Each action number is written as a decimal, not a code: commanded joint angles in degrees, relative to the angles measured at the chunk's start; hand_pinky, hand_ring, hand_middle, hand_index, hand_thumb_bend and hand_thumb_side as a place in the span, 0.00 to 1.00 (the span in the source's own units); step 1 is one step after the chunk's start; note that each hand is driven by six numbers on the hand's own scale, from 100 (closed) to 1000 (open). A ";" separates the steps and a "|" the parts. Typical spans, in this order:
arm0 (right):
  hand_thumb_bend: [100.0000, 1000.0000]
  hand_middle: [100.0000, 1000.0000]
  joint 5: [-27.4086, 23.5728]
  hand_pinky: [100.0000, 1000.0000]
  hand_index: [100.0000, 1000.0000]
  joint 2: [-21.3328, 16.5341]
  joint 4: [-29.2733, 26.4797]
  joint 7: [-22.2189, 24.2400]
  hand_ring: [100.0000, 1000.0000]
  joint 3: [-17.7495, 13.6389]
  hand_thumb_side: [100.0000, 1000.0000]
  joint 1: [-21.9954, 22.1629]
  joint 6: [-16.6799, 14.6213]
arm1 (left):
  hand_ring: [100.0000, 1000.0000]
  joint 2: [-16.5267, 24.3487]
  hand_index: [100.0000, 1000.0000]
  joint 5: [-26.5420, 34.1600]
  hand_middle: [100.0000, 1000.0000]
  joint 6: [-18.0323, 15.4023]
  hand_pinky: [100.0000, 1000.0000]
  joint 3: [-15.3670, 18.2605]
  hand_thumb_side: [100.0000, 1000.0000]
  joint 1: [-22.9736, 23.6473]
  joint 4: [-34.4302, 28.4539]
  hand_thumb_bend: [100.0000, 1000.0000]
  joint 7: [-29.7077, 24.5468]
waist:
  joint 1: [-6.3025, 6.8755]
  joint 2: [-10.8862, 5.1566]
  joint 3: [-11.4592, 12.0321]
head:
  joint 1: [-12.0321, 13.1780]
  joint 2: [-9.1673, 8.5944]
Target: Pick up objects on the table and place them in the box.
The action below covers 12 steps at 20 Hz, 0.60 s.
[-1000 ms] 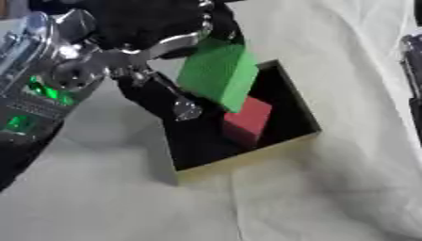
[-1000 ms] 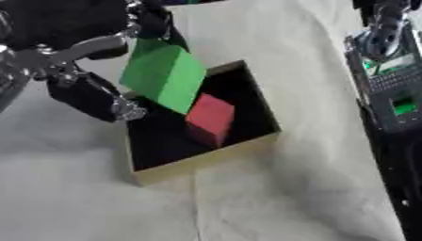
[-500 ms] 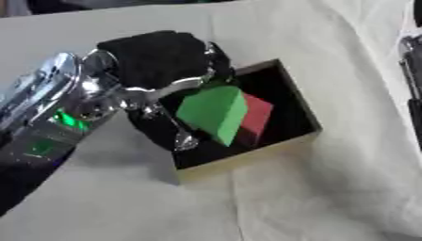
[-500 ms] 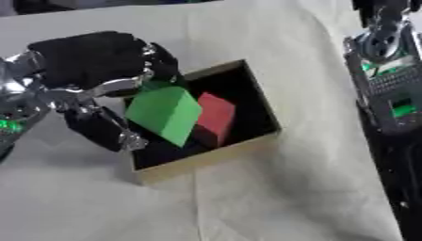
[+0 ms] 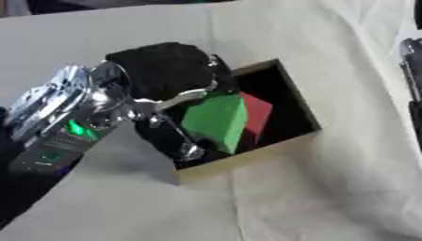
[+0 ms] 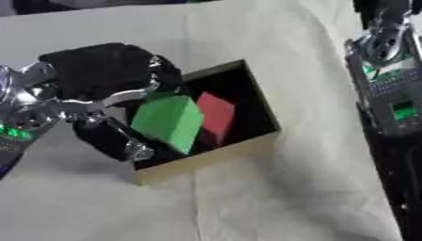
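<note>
A black box with a tan rim [image 5: 247, 159] lies open on the white cloth. A red block [image 5: 259, 112] stands inside it. My left hand [image 5: 165, 75], black with silver fingers, hangs over the box's left half. Its fingers [image 5: 180, 143] and thumb are curled round a green block [image 5: 216, 121], which is tilted, partly inside the box and up against the red block. My right hand [image 6: 381, 12] shows only as a dark part at the top right edge, far from the box.
The white cloth [image 5: 313, 197] covers the table, with folds at the right and front. My right forearm [image 6: 392, 94], with green lights, runs down the right edge in the right eye view.
My left hand has come down and forward with the green block, from above the box's far left corner to inside the box beside the red block.
</note>
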 commanded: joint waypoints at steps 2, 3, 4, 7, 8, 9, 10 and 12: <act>0.00 0.74 -0.48 0.80 0.98 -0.70 -1.59 -0.24 0.74 -0.49 1.00 -0.55 0.00 | 0.80 0.84 0.93 -5.48 0.77 -2.42 0.82 0.94 0.36 -0.59 -0.78 0.50 -0.59 | -0.17 -1.69 0.05 | 0.00 0.24; 0.00 0.74 -0.51 0.80 0.98 -0.70 -1.65 -0.22 0.74 -0.50 1.00 -0.49 0.00 | 0.82 0.89 0.94 -7.07 0.78 -3.06 0.84 1.05 0.40 -0.54 -0.78 0.54 -0.91 | -0.17 -1.70 0.06 | -0.02 0.20; 0.00 0.74 -0.54 0.80 0.98 -0.70 -1.71 -0.21 0.74 -0.52 1.00 -0.44 -0.01 | 0.83 0.88 0.95 -8.47 0.80 -3.56 0.84 1.16 0.42 -0.44 -0.76 0.56 -1.22 | -0.18 -1.71 0.07 | -0.04 0.17; 0.00 0.74 -0.61 0.80 0.98 -0.72 -1.84 -0.14 0.74 -0.53 1.00 -0.33 0.02 | 0.85 0.80 0.96 -11.27 0.81 -4.31 0.86 1.42 0.45 -0.03 -0.48 0.59 -1.93 | -0.21 -1.76 0.09 | -0.14 0.04; 0.00 0.74 -0.62 0.80 0.98 -0.73 -1.88 -0.14 0.74 -0.53 1.00 -0.30 0.05 | 0.86 0.79 0.96 -11.85 0.82 -4.46 0.86 1.48 0.45 0.05 -0.46 0.59 -2.02 | -0.21 -1.78 0.10 | -0.17 0.00; 0.00 0.74 -0.65 0.80 0.98 -0.72 -1.91 -0.16 0.74 -0.52 1.00 -0.26 0.08 | 0.86 0.79 0.96 -12.41 0.82 -4.55 0.87 1.59 0.46 0.18 -0.44 0.60 -2.08 | -0.21 -1.78 0.12 | -0.22 -0.03; 0.00 0.74 -0.66 0.80 0.98 -0.72 -1.95 -0.17 0.74 -0.51 1.00 -0.22 0.12 | 0.87 0.81 0.96 -12.91 0.83 -4.61 0.87 1.71 0.48 0.31 -0.42 0.62 -2.15 | -0.21 -1.79 0.13 | -0.26 -0.05; 0.00 0.74 -0.70 0.80 0.98 -0.73 -2.01 -0.17 0.74 -0.49 1.00 -0.13 0.21 | 0.88 0.87 0.97 -13.96 0.83 -4.69 0.87 1.99 0.48 0.58 -0.48 0.62 -2.28 | -0.21 -1.80 0.16 | -0.37 -0.09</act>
